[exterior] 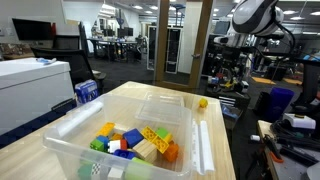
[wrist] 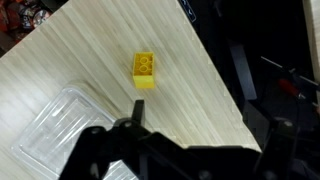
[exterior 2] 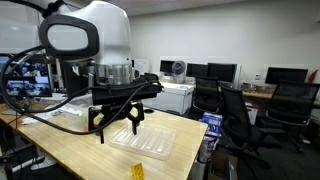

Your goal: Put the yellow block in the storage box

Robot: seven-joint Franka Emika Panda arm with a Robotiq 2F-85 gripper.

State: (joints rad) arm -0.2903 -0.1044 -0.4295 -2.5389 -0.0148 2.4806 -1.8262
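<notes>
The yellow block [wrist: 145, 70] lies alone on the light wooden table, near its edge; it also shows in both exterior views [exterior: 202, 102] [exterior 2: 137, 171]. My gripper [wrist: 205, 115] is open and empty and hovers above the table, short of the block. In an exterior view the gripper [exterior 2: 118, 128] hangs over a clear lid. The storage box [exterior: 70, 146], a clear bin, stands at the other end of the table and holds several coloured blocks, including a long yellow studded brick [exterior: 157, 134].
A flat clear plastic lid [exterior: 160, 103] [exterior 2: 146, 141] [wrist: 60, 125] lies on the table between the box and the block. A small blue carton [exterior: 87, 91] stands at the table's side edge. The table edge [wrist: 215, 75] runs close beside the block. Office chairs [exterior 2: 235, 110] stand beyond.
</notes>
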